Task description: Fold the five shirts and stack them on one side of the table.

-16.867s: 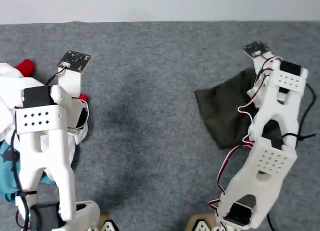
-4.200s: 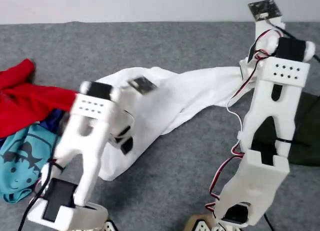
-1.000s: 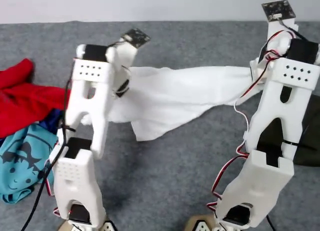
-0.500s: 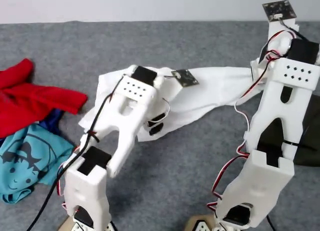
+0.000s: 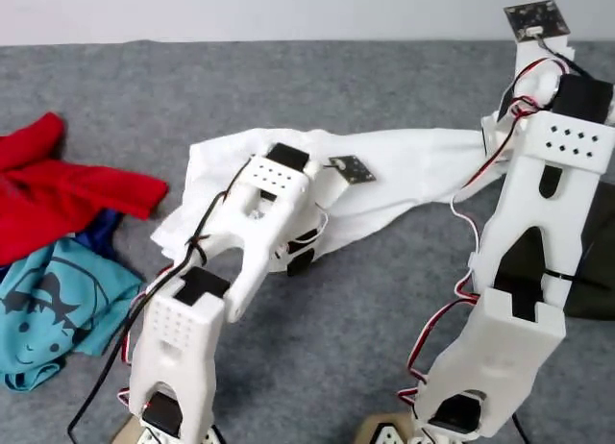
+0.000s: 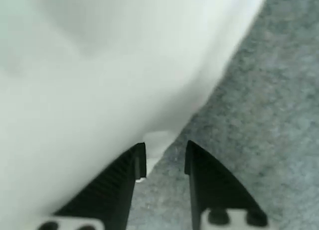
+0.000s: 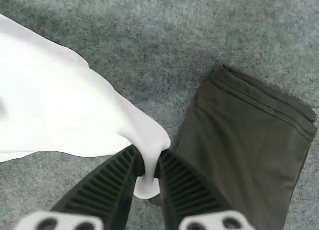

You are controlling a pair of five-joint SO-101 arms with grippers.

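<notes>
A white shirt (image 5: 404,180) lies stretched across the middle of the grey table. My right gripper (image 7: 149,159) is shut on the shirt's (image 7: 60,115) right end, holding it above the table next to a folded dark olive shirt (image 7: 239,140). The left gripper (image 6: 165,146) is open at the near edge of the shirt (image 6: 89,90), with a small fold of cloth between its fingertips. In the high view that gripper (image 5: 300,252) hangs over the shirt's middle. The shirt's left end (image 5: 207,170) lies nearly flat on the table.
A red shirt (image 5: 67,194), a blue one (image 5: 101,228) and a teal printed one (image 5: 48,300) are piled at the table's left edge. The dark olive shirt (image 5: 588,257) lies at the right edge, partly behind the right arm.
The left gripper let go of the shirt's left end, which dropped to the table, and swung right and nearer to the shirt's near edge. The right arm has risen.
</notes>
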